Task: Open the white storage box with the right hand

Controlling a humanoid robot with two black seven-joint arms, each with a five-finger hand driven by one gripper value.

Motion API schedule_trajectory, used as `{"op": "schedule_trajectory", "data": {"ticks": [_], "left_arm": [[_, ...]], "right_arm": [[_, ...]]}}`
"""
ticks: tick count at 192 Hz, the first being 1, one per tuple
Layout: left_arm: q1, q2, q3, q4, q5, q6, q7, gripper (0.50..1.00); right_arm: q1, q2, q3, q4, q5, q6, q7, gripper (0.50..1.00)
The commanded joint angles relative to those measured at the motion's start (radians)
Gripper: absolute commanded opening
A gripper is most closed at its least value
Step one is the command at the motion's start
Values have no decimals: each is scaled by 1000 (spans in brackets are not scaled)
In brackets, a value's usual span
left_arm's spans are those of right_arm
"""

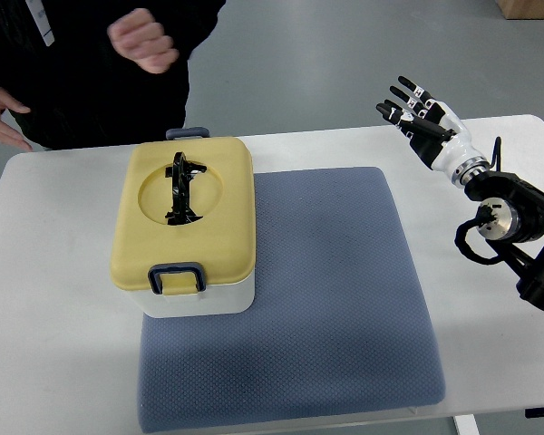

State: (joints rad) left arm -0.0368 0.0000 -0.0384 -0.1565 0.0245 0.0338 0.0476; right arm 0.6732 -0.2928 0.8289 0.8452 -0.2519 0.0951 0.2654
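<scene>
A white storage box [199, 297] with a yellow lid [222, 213] stands on the left part of a blue-grey mat [335, 299]. The lid carries a black folding handle [182, 188] in a round recess, a dark blue latch [176, 276] at its near side and another latch [189, 133] at its far side. The lid sits shut on the box. My right hand [415, 113] hovers above the table's far right, well away from the box, fingers spread and holding nothing. The left arm does not show.
The mat lies on a white table [54, 299]. A person in dark clothes stands behind the table's far left, one hand [143, 41] raised above the box's far side, the other hand [2, 118] near the table's left corner.
</scene>
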Motion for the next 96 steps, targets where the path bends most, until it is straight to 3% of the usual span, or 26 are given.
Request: {"op": "schedule_trajectory", "data": {"ticks": [1,96], "left_arm": [[-2,0,-1,0,0,0,0,1000],[2,0,-3,-2,0,-2,0,1000]], "right_arm": [[-1,0,1,0,-1,0,0,930],[3,-6,6,2,0,2,-5,930]]}}
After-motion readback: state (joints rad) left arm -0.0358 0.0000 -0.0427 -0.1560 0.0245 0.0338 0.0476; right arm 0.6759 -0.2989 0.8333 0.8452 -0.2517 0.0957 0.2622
